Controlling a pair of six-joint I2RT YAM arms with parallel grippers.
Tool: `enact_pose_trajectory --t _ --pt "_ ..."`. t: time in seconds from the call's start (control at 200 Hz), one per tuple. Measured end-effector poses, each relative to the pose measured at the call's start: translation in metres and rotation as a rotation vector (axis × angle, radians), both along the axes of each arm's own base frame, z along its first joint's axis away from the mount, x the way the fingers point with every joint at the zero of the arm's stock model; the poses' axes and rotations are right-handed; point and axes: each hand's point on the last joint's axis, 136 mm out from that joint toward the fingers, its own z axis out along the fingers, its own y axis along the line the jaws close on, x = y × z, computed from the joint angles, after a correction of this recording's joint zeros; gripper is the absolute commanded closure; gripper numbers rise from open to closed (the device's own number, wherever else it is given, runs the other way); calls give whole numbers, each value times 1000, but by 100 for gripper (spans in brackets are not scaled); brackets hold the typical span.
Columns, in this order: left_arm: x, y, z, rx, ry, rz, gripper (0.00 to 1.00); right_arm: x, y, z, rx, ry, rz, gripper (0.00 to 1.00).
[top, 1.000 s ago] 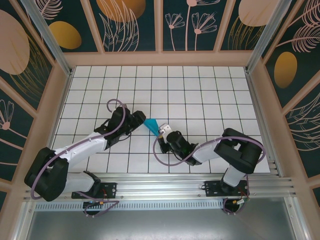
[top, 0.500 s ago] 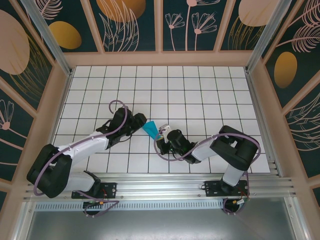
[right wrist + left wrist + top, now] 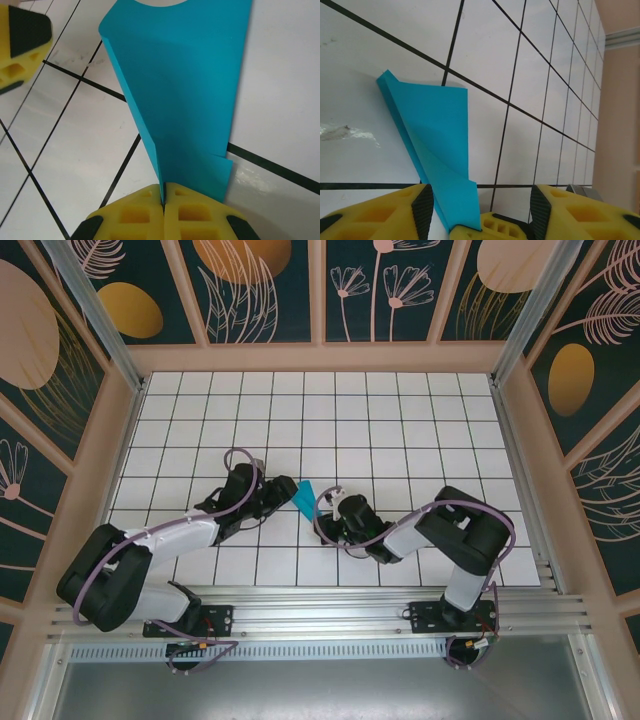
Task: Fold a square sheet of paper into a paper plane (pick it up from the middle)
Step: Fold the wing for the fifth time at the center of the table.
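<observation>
Currently, in the top view, the paper plane (image 3: 305, 496) lies on the table (image 3: 400, 420) just toward 6 o'clock of its centre, a narrow teal wedge between the two grippers. The left gripper (image 3: 287, 490) sits at the plane's 9 o'clock, the right gripper (image 3: 322, 505) at its 4 o'clock.

Left wrist view: the left gripper (image 3: 481, 206) is released, its yellow fingers (image 3: 385, 212) partly open. The paper plane (image 3: 440, 135) runs from 11 o'clock down to 6 o'clock, and its lower end reaches between the fingers. One flap stands up off the surface along a long crease.

Right wrist view: the right gripper (image 3: 164, 200) is clenched on the plane's narrow end, finger faces pressed together with the paper plane (image 3: 185, 85) fanning out toward 12 o'clock. One finger of the left gripper (image 3: 20, 40) shows at 10 o'clock, apart from the paper.

Surface: white tiles with black grid lines; a faint smudge (image 3: 340, 132) marks one tile. Room: dark panels (image 3: 270, 290) with botanical motifs in pale frames on three sides; aluminium rails (image 3: 330, 605) carry the arm bases at 6 o'clock.
</observation>
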Motion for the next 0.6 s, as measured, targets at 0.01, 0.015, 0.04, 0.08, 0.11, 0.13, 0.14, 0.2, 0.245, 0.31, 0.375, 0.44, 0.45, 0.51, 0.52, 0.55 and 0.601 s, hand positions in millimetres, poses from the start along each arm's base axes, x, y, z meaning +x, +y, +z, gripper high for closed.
enact_pose_trajectory --t 0.01,0.015,0.04,0.08,0.11,0.13,0.14,0.2,0.245,0.31,0.375,0.44,0.45,0.51,0.52,0.55,0.601 --pt "0 0 0 -2 -2 -1 45 0 0 0 3 4 -2 98" --pt "0 0 0 -4 -3 -1 45 0 0 0 4 6 -2 98" --pt "-1 -1 0 -10 -5 -6 45 0 0 0 12 15 -5 98" --pt "-1 -3 0 -20 -8 -11 46 1 -1 1 25 33 -12 98" --pt "-1 -4 0 -29 -11 -16 46 1 -1 1 34 47 -18 98" --pt "-2 -4 0 -34 -12 -18 46 1 -1 1 39 54 -20 97" --pt "-2 -5 -1 -37 -12 -20 46 1 -1 1 43 58 -21 97" --pt "-3 -8 -2 -53 -10 -31 45 1 -2 1 57 75 -29 97" --pt "-3 -11 -4 -66 -8 -43 44 1 -2 1 63 84 -35 97" --pt "-2 -15 -7 -82 -3 -57 43 1 -2 1 71 92 -39 97" --pt "-2 -20 -12 -93 10 -76 42 1 -2 1 75 95 -41 96" --pt "-3 -23 -21 -92 30 -88 42 1 -2 1 76 97 -44 94" --pt "-3 -24 -22 -92 33 -89 42 1 -2 1 76 97 -44 94" --pt "-2 -26 -28 -92 50 -96 42 1 -2 1 77 99 -45 92" --pt "-2 -26 -28 -93 51 -96 42 1 -2 1 77 99 -45 92" --pt "-2 -28 -30 -95 57 -99 42 1 -2 1 77 99 -44 91" --pt "0 -30 -31 -98 59 -102 43 1 -2 1 78 99 -42 89"
